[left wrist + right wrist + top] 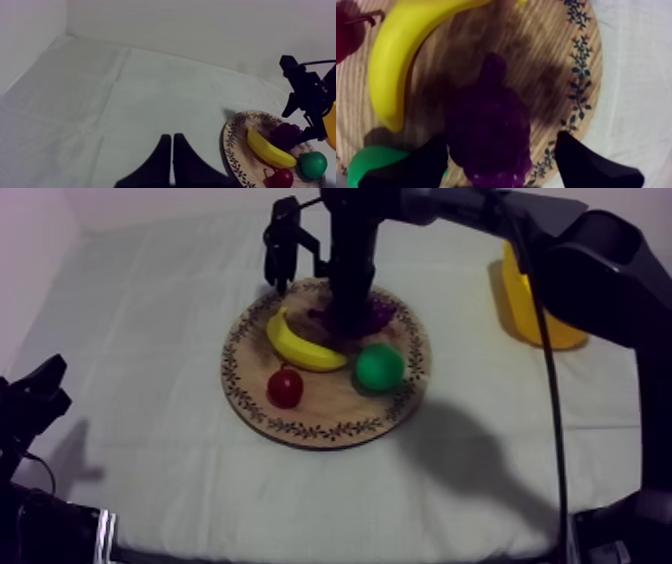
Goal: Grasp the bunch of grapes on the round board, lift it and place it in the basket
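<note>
The purple bunch of grapes (381, 314) (491, 135) lies at the back of the round wooden board (330, 426) (556, 65). My right gripper (350, 318) (501, 136) hangs straight down over it, open, one finger at each side of the bunch. One finger (411, 167) is close against the grapes; the other (586, 162) stands a little apart. From the left wrist view the grapes (286, 134) lie under that gripper (310, 132). The yellow basket (535, 308) (331, 125) stands at the right. My left gripper (35, 398) (172, 136) rests shut at the lower left.
A banana (300, 348) (401, 60), a green apple (380, 368) (371, 160) and a small red fruit (285, 387) (348, 30) share the board, the banana right beside the grapes. The right arm spans from the upper right above the basket.
</note>
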Controlling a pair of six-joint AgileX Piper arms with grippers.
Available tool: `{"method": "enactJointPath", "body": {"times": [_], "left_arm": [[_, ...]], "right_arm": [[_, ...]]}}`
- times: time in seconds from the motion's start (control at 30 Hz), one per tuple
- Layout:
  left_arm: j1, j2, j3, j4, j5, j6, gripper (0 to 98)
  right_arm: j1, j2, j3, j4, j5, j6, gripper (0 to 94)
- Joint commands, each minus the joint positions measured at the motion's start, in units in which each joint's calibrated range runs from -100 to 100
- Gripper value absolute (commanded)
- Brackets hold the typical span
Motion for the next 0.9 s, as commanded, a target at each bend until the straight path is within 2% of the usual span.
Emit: {"method": "enactJointPath", "body": {"times": [0.0,0.23,0.57,0.67,0.87], "left_arm": [[0.00,0.00,-0.02,-0.02,-0.02,0.00,0.1],[0.00,0.00,-0.02,-0.02,-0.02,0.00,0.1],[0.00,0.00,-0.02,-0.02,-0.02,0.00,0.1],[0.00,0.00,-0.02,-0.02,-0.02,0.00,0.1],[0.00,0.00,-0.02,-0.02,-0.02,0.00,0.1]], "right_arm": [[0.11,1.03,-0.42,0.18,0.04,0.10,61.0],[0.23,3.67,-0.88,0.26,-0.59,0.28,58.9],[0.19,3.26,-1.02,0.00,-0.94,-0.08,27.8],[0.18,1.20,-0.93,-0.12,-0.95,-0.32,23.7],[0.39,-5.32,0.36,-0.14,-1.09,-0.79,21.6]]}}
